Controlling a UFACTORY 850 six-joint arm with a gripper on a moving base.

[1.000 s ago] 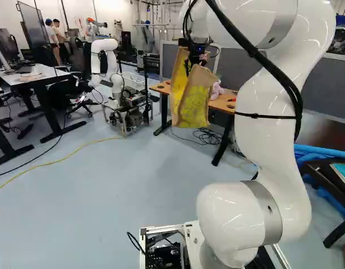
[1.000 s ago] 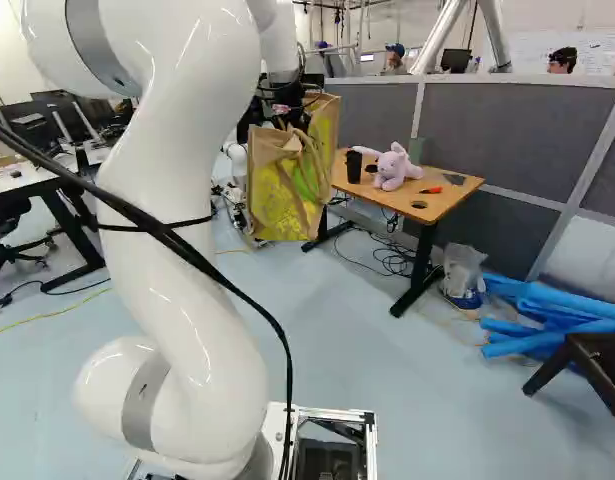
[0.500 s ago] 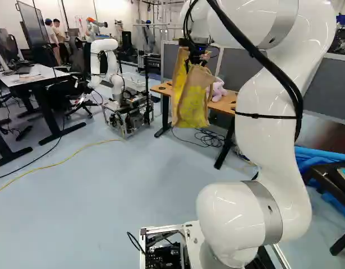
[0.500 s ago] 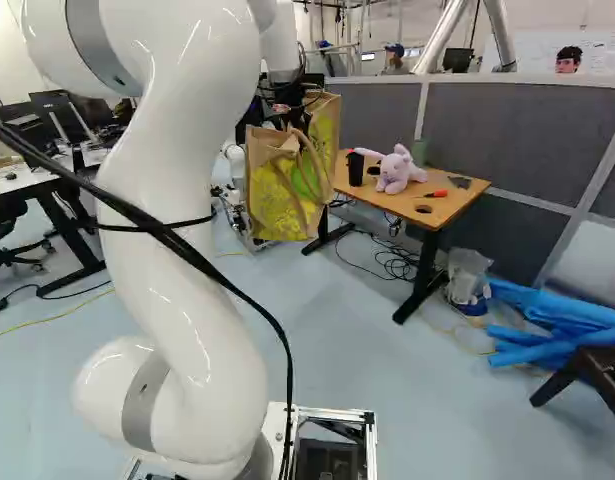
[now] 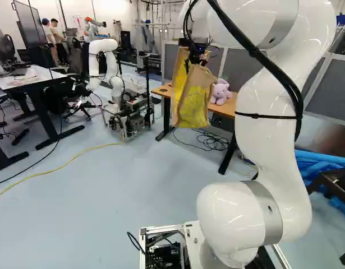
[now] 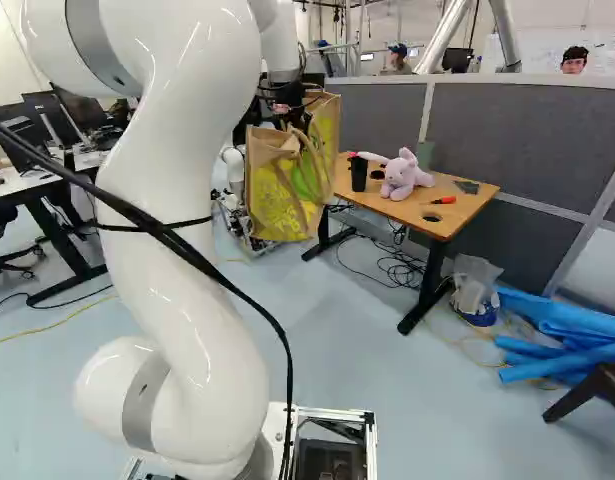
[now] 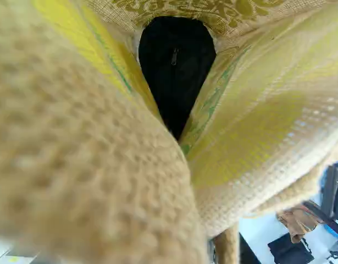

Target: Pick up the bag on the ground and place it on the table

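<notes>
**1 bag (image 6: 275,195) hangs in the air**

The gripper (image 5: 196,60) grips the bag at its top. The bag is nearly upright, with its long way up and down and its open mouth up. It hangs over the floor (image 5: 116,190), in front of the table (image 6: 467,203), not on it. Inside is 1 black thing (image 7: 174,82) with a zip. On the table are 1 black cup (image 6: 358,173) and 1 pink soft toy (image 6: 401,176). I can't see inside the cup.

Open air above table (image 6: 471,206); purple plush toy (image 6: 403,176), black cup (image 6: 358,174), red-handled tool (image 6: 443,200) obstruct tabletop. Partition (image 6: 527,135) blocks far side; near side passable.
</notes>
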